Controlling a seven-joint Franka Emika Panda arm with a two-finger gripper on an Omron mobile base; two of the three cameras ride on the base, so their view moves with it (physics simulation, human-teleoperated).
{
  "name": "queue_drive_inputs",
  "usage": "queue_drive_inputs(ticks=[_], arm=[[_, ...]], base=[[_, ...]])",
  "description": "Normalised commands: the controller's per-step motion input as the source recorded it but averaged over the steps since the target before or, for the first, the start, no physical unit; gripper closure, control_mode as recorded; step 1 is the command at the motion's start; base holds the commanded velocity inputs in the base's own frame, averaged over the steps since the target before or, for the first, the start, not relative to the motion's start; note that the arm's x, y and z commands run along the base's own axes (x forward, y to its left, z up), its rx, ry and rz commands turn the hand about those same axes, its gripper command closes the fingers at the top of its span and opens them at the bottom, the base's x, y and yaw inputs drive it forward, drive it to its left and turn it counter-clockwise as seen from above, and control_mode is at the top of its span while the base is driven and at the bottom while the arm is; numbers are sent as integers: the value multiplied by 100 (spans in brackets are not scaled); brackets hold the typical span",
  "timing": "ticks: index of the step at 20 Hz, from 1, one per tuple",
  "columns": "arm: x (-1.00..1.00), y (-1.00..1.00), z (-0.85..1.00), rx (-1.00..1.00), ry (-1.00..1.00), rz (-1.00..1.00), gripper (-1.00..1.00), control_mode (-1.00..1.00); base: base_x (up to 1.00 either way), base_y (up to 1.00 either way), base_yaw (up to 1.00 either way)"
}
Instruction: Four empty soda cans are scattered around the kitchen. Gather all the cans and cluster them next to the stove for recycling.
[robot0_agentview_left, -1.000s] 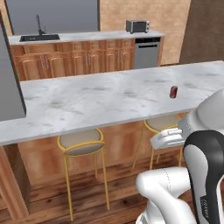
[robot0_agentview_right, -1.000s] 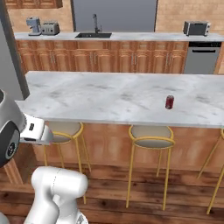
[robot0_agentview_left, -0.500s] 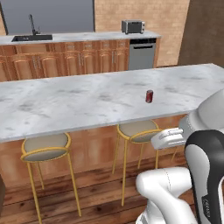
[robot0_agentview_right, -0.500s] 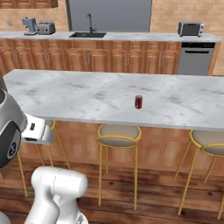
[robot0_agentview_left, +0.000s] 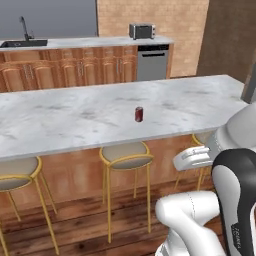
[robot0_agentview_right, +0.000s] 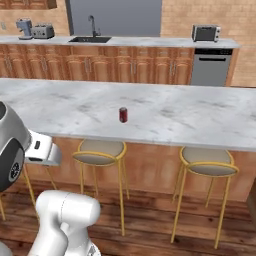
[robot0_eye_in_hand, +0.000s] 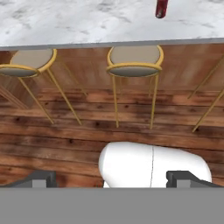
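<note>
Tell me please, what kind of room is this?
It looks like a home kitchen with a breakfast bar. A long marble island counter has gold-legged stools tucked under it, and the back wall has wooden cabinets with a sink, a dishwasher and a toaster oven.

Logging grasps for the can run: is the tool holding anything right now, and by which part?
Nothing is held. The tool is open and empty, well short of the soda can standing upright on the marble counter.
</note>
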Motion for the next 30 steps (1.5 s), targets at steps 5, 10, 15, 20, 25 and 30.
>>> queue_drive_inputs(ticks=[5,10,15,20,25,30], arm=[[0,0,0,0,0,0,-100,100],[0,0,0,0,0,0,-100,100],[0,0,0,0,0,0,-100,100],[0,0,0,0,0,0,-100,100],[0,0,0,0,0,0,-100,100],[0,0,0,0,0,0,-100,100]], base=[[23,-72,1],[54,-57,3],[73,-46,2],[70,-15,0],[63,-2,0],[38,-1,0]])
